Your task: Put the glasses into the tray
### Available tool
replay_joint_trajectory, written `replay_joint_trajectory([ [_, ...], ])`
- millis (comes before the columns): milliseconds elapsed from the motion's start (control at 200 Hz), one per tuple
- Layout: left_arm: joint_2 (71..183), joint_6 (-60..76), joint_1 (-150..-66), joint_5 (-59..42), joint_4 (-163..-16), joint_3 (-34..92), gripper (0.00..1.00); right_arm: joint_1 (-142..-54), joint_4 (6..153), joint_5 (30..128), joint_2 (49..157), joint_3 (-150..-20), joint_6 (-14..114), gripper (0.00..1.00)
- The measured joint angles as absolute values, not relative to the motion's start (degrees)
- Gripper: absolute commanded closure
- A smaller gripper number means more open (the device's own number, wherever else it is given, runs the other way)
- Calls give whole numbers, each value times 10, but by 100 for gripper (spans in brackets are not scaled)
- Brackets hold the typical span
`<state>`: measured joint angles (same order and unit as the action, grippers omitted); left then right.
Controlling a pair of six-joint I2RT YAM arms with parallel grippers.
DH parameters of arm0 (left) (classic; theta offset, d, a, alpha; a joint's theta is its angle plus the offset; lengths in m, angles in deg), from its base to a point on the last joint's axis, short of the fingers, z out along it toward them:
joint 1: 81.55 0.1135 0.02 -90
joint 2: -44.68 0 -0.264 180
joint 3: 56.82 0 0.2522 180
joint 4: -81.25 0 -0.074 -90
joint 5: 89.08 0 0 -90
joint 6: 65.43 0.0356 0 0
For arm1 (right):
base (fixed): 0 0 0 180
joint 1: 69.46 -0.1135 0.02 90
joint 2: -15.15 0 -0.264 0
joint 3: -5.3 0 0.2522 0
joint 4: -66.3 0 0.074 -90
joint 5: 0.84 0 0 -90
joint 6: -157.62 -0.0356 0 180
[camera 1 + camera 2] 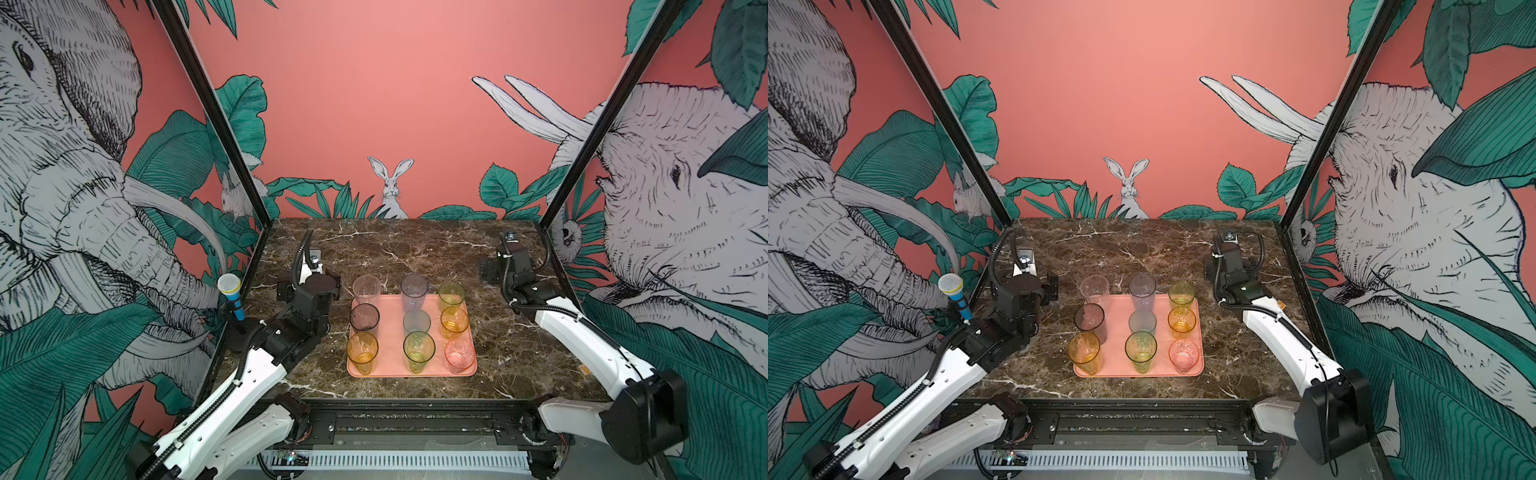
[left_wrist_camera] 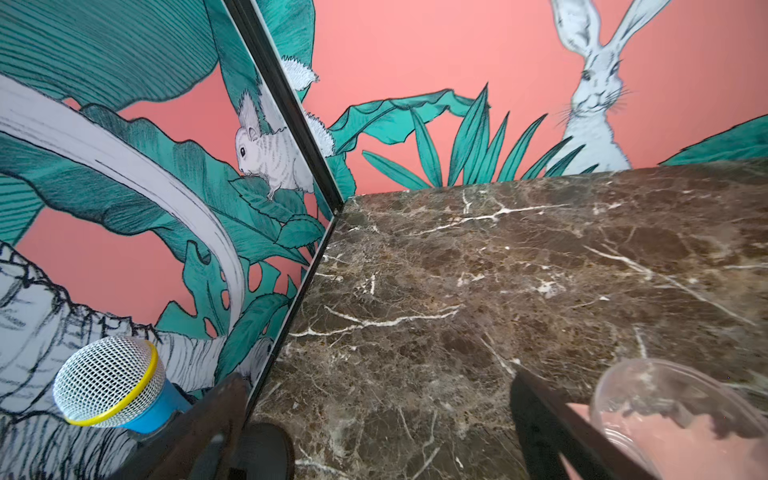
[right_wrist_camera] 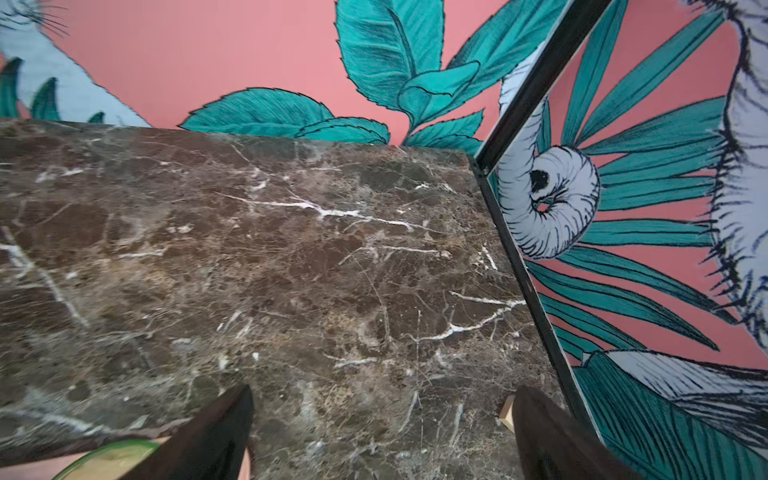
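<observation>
Hovering, right gripper [image 3: 380, 432]: jaws spread wide with only bare marble between them, holding nothing; it hangs to the right of the tray's far right corner.
Left gripper [image 2: 374, 419]: jaws likewise wide apart and empty, over the marble just left of the tray's far left corner.
Nearest glass to the right gripper: the yellow-green tumbler [image 1: 451, 294] at the tray's far right; a green rim shows beside one finger in the right wrist view.
Nearest glass to the left gripper: the clear tumbler [image 1: 366, 290] at the far left, its rim showing by one finger in the left wrist view.
Glasses [image 1: 1140, 352]: nine tumblers, upright, in three rows of three, all standing apart from one another.
Far row: clear, grey-lilac, yellow-green.
Middle row: smoky dark, frosted grey-teal, amber.
Near row: amber, yellow-green, pink.
Tray [image 1: 390, 361]: salmon pink, flat on the marble table [image 1: 415, 249] at mid-width, all nine tumblers within its rim in both top views.
Microphone [image 1: 230, 291]: blue handle, yellow ring, upright on a stand at the table's left edge, well apart from the tray.
</observation>
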<state>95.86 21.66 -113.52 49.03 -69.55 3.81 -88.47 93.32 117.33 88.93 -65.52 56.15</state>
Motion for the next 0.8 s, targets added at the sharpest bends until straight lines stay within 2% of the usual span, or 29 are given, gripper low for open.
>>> replay_joint_trajectory([
  [235, 985, 235, -1016, 435, -755, -31, 1, -822, 853, 1172, 899, -572, 563, 1],
  [415, 985, 276, -996, 423, -838, -112, 0, -775, 782, 1166, 900, -502, 570, 1],
  [800, 1017, 335, -963, 391, -1006, -236, 1, -772, 594, 1172, 937, -397, 627, 1],
])
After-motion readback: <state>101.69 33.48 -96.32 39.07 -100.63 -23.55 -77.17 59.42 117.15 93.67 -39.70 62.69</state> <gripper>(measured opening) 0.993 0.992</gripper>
